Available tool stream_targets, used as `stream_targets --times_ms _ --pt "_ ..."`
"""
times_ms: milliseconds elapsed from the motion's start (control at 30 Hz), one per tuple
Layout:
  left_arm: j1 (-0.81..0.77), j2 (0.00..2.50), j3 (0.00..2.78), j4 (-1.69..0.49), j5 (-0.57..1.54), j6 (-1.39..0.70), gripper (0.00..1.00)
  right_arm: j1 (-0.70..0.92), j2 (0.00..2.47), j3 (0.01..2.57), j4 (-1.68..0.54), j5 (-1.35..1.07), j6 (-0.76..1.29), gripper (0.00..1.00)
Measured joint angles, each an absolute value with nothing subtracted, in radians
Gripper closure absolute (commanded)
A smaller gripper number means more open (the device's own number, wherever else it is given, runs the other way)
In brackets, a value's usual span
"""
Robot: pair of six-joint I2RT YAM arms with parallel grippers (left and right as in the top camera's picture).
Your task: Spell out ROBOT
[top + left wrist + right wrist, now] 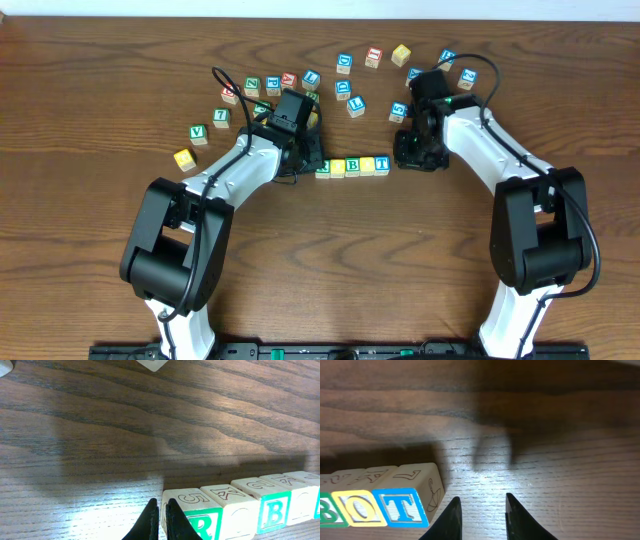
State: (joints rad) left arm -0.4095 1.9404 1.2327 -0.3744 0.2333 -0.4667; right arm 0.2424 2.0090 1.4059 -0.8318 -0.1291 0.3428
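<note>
Five wooden cubes stand in a row reading R (323,168), O (338,167), B (352,165), O (367,164), T (381,163). My left gripper (305,160) sits at the row's left end. In the left wrist view it (160,521) is shut on nothing, its right finger against the green R cube (207,522), with the B cube (272,512) further along. My right gripper (407,155) is just past the right end. In the right wrist view it (482,510) is open over bare wood, the blue T cube (400,507) beside its left finger.
Several loose letter cubes lie scattered across the back of the table, among them a green V (198,132), a yellow one (184,158) at the left and another yellow one (401,53) at the back. Bare wood lies in front of the row.
</note>
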Motion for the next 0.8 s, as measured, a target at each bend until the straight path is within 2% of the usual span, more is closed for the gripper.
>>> stream_targets --times_ms 567,800 --pt "-0.410 1.940 1.233 -0.411 0.233 -0.517 0.92 0.242 2.009 1.401 -0.813 -0.142 0.335 0.77" --pt "-0.410 1.940 1.233 -0.408 0.234 -0.521 0.93 0.244 2.009 1.401 -0.814 -0.142 0.332 0.82"
